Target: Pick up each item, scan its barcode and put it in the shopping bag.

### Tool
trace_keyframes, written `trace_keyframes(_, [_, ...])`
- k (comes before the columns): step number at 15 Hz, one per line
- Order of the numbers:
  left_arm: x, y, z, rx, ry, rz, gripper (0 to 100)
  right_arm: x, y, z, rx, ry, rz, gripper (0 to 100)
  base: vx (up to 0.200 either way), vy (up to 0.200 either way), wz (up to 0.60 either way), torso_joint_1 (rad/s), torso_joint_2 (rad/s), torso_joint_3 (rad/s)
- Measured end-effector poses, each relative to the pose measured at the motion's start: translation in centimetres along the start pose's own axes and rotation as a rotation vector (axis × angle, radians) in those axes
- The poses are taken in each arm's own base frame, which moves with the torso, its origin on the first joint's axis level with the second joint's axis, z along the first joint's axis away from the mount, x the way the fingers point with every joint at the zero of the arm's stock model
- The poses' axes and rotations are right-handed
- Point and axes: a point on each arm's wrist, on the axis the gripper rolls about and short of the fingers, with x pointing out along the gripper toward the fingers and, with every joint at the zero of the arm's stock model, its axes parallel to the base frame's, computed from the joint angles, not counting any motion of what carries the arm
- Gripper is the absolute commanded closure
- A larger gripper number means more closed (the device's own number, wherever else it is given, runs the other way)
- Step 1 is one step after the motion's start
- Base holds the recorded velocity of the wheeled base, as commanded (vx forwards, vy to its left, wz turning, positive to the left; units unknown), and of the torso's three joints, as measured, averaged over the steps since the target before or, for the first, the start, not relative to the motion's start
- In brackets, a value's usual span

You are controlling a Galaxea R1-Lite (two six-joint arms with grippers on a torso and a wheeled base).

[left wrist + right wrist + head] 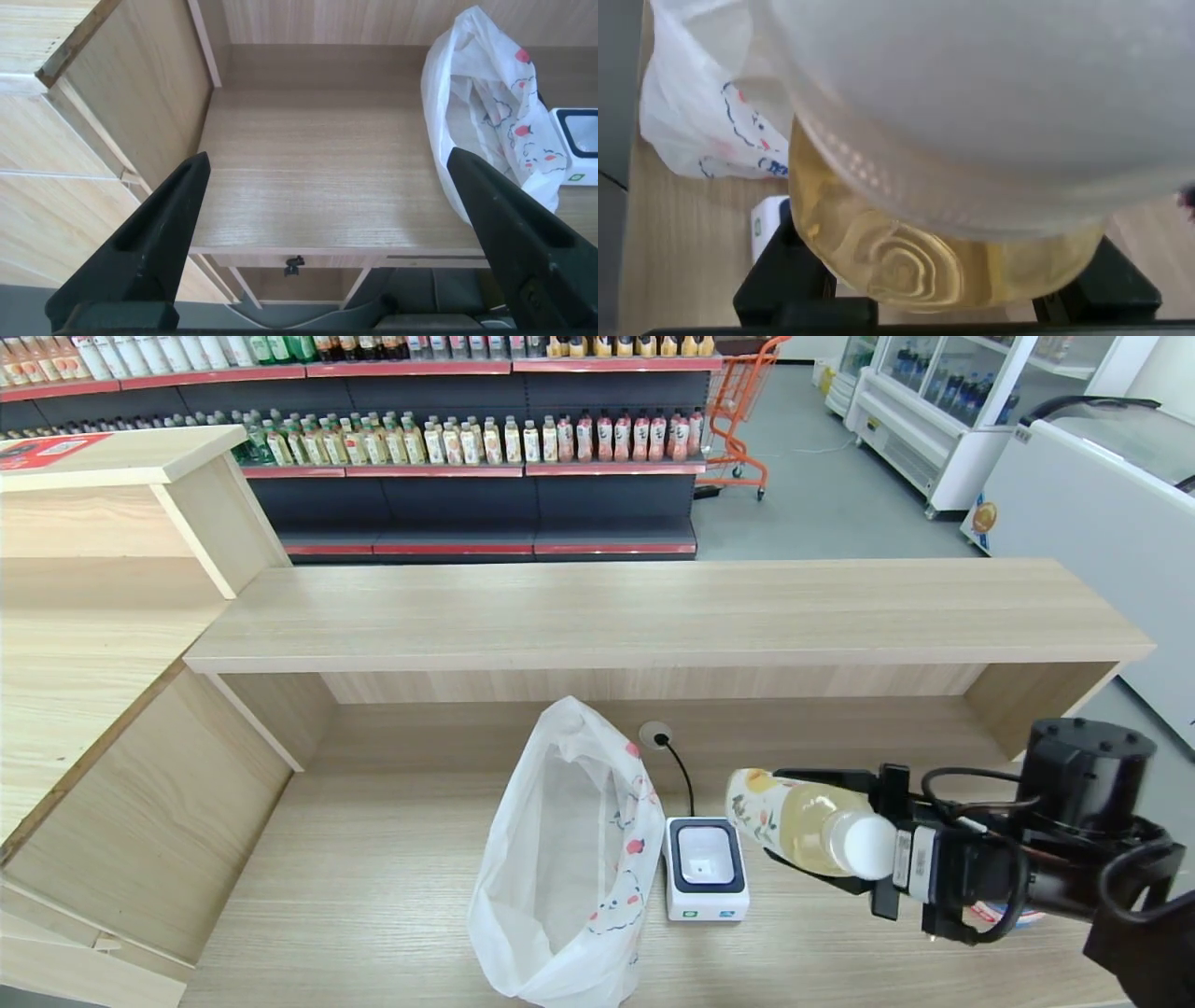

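With the right hand [773,814], clenching a bottle [826,835] sideways just beside the scanner [706,868], near the shopping bag [569,859]. With the left hand [327,159], hanging released over the tabletop [280,121]. Possibly risking a failed scan from a barcode facing away, or a slip along the smooth body. Finding no barcode in view, and seeing nothing of the label's far side.

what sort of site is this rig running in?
Likely a small supermarket's checkout: shelves of bottled drinks and glass-door fridges behind, a barcode scanner and shopping bag on the wooden counter, and a bottle in the right tool.
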Motion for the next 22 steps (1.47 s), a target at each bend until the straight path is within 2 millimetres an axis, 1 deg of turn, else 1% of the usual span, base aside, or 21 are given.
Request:
trace_keyframes(2, [0.0,0.0,0.0,0.000,0.000,0.000,0,-0.9,-1.4,1.8,0.251,0.053,-0.124,100,0.000,0.000,0.00,0.000,0.00,0.000])
trace_keyframes(4, [0.0,0.0,0.0,0.000,0.000,0.000,0,-1.2,-2.4,3.3,0.474,0.064,-0.240,100,0.000,0.000,0.00,0.000,0.00,0.000])
trace_keyframes(6, [0.0,0.0,0.0,0.000,0.000,0.000,0,-1.5,-2.1,4.0,0.681,0.062,-0.286,100,0.000,0.000,0.00,0.000,0.00,0.000])
trace_keyframes(9, [0.0,0.0,0.0,0.000,0.000,0.000,0,-0.9,-0.7,4.6,0.874,0.071,-0.277,100,0.000,0.000,0.00,0.000,0.00,0.000])
trace_keyframes(12, [0.0,0.0,0.0,-0.001,0.000,0.000,0,0.7,0.0,4.9,0.953,0.077,-0.269,100,0.000,0.000,0.00,0.000,0.00,0.000])
trace_keyframes(15, [0.0,0.0,0.0,0.000,0.000,0.000,0,2.1,0.2,4.4,0.971,0.089,-0.246,100,0.000,0.000,0.00,0.000,0.00,0.000])
trace_keyframes(20, [0.0,0.0,0.0,0.002,0.000,-0.001,0,3.7,1.0,3.5,1.046,0.109,-0.212,100,0.000,0.000,0.00,0.000,0.00,0.000])
trace_keyframes(22, [0.0,0.0,0.0,0.001,0.000,-0.001,0,4.1,1.2,3.3,1.054,0.118,-0.201,100,0.000,0.200,0.00,0.002,0.00,0.000])
